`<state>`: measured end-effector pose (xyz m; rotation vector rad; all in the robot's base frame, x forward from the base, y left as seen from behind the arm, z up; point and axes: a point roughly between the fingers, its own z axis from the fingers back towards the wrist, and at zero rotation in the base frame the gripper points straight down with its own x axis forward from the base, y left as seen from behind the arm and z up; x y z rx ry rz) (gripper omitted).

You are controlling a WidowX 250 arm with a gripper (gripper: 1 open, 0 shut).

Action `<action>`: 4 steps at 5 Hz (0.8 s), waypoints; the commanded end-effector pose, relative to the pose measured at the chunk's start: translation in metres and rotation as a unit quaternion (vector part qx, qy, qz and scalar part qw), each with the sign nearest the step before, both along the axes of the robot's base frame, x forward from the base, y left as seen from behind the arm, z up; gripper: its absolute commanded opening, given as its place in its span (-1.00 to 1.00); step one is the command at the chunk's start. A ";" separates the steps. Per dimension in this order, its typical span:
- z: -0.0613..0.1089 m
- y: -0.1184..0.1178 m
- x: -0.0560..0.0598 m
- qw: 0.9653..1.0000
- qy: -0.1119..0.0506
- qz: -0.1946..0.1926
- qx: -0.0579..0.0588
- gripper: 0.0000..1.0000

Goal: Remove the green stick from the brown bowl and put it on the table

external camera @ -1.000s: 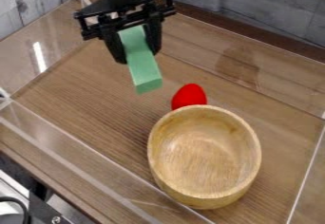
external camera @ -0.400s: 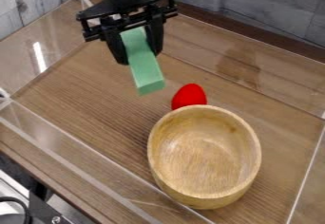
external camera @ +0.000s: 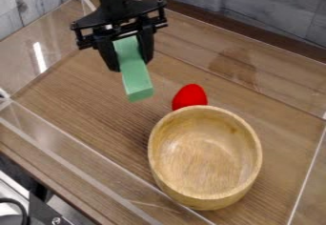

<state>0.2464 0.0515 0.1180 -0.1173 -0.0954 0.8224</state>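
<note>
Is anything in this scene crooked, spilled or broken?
Nothing is spilled or broken. The only odd sight is the green stick, dangling tilted in the hand above the table. The brown bowl sits empty and upright beside a small red object.

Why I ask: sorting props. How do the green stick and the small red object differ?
The green stick is a flat, straight-edged block; the red object is small and rounded. The green stick hangs in the shut gripper; the red object rests on the table beside the brown bowl.
</note>
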 end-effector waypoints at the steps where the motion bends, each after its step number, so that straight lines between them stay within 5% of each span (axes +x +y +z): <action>1: -0.001 0.013 0.001 0.999 -0.015 0.037 0.018 -1.00; 4: -0.039 0.070 -0.004 0.989 -0.012 0.144 0.042 -1.00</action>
